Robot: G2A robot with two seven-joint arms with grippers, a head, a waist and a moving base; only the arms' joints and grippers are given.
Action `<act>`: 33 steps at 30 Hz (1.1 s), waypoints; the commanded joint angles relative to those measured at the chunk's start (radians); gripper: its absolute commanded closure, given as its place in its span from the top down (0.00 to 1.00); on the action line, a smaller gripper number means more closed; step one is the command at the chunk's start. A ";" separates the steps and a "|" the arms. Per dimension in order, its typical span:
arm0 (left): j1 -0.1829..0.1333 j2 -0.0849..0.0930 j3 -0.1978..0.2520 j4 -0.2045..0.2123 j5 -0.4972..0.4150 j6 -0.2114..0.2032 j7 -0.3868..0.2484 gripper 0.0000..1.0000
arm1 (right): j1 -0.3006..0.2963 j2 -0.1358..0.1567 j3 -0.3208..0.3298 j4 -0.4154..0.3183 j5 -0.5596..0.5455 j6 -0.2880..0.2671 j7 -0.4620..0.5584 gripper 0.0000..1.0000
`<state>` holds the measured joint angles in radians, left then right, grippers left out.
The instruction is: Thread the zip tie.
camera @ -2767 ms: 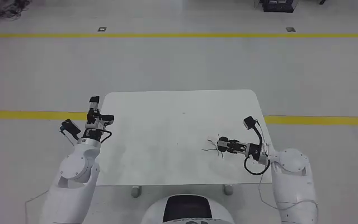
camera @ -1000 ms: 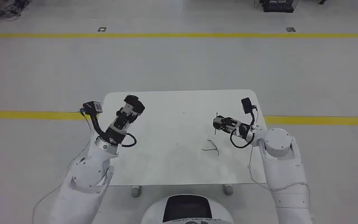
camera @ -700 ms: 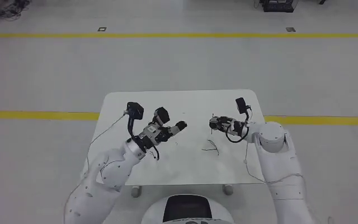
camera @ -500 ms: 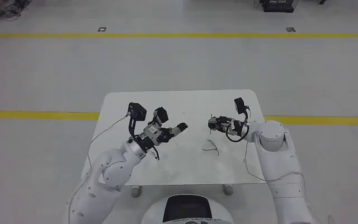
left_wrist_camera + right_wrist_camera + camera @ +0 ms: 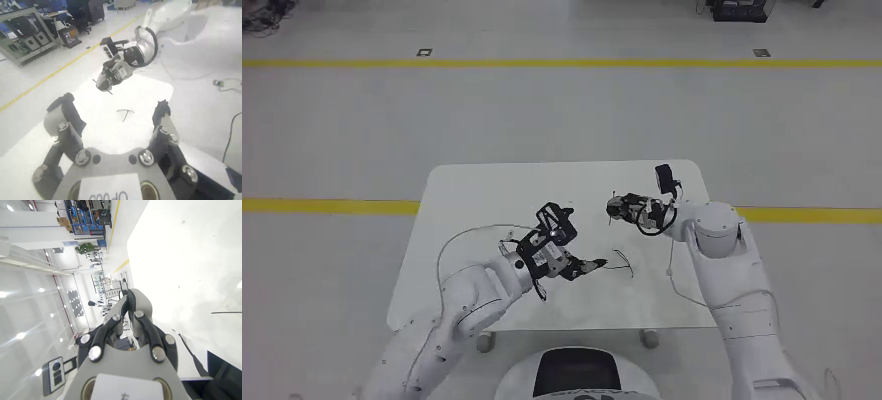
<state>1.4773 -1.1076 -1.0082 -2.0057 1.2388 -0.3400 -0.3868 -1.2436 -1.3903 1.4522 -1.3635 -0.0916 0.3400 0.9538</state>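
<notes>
White worktop (image 5: 492, 200) on yellow-lined floor (image 5: 542, 110): my left claw (image 5: 115, 101) gapes empty, my right claw (image 5: 130, 294) pinches a tie (image 5: 110, 92).

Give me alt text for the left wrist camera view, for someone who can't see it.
The left gripper, fingers spread open, hovers over a white table, framing a loose zip tie that lies on the surface ahead of it. Beyond, the right gripper is raised above the table, shut on a second zip tie.
</notes>
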 commanded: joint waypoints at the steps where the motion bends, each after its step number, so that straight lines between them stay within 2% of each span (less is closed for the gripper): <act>1: -0.017 0.005 0.033 0.005 0.073 0.000 0.029 1.00 | 0.015 0.001 0.002 0.029 0.027 0.000 0.004 0.00; 8: -0.017 0.005 0.033 0.005 0.073 0.000 0.029 1.00 | 0.016 0.001 0.004 0.030 0.028 0.000 -0.002 0.00; 9: -0.032 0.008 0.044 -0.004 0.154 0.000 0.011 1.00 | 0.014 0.001 0.004 0.030 0.029 -0.002 -0.007 0.00; 11: -0.053 0.014 0.094 -0.024 0.295 0.000 -0.016 1.00 | 0.007 0.001 -0.005 0.027 0.042 -0.004 -0.028 0.00; 12: -0.077 0.019 0.128 -0.029 0.331 0.000 -0.041 1.00 | 0.008 0.001 -0.009 0.029 0.051 0.000 -0.034 0.00; 15: -0.170 0.038 0.210 -0.023 0.331 0.000 -0.135 1.00 | 0.013 0.003 -0.012 0.047 0.074 0.000 -0.044 0.00; 17: -0.251 0.053 0.289 -0.014 0.331 0.000 -0.224 1.00 | 0.021 0.004 -0.014 0.069 0.085 0.000 -0.053 0.00; 19: -0.315 0.062 0.354 0.004 0.331 0.000 -0.278 1.00 | 0.029 0.006 -0.014 0.098 0.097 0.000 -0.063 0.00; 23: -0.373 0.063 0.425 0.045 0.331 0.050 -0.300 1.00 | 0.043 0.009 -0.013 0.158 0.149 0.000 -0.070 0.00; 26: -0.396 0.064 0.455 0.056 0.331 0.080 -0.296 1.00 | 0.054 0.013 -0.012 0.173 0.168 0.000 -0.064 0.00; 32: -0.396 0.064 0.455 0.056 0.331 0.080 -0.296 1.00 | 0.054 0.013 -0.012 0.173 0.168 0.000 -0.064 0.00; 33: -0.408 0.065 0.457 0.064 0.331 0.071 -0.306 1.00 | 0.050 0.012 -0.013 0.171 0.172 -0.005 -0.074 0.00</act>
<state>1.0809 -1.0438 -0.5528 -1.9482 1.5700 -0.2614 -0.6837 -1.1898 -1.3777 1.4403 -1.1910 0.0766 0.3395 0.8891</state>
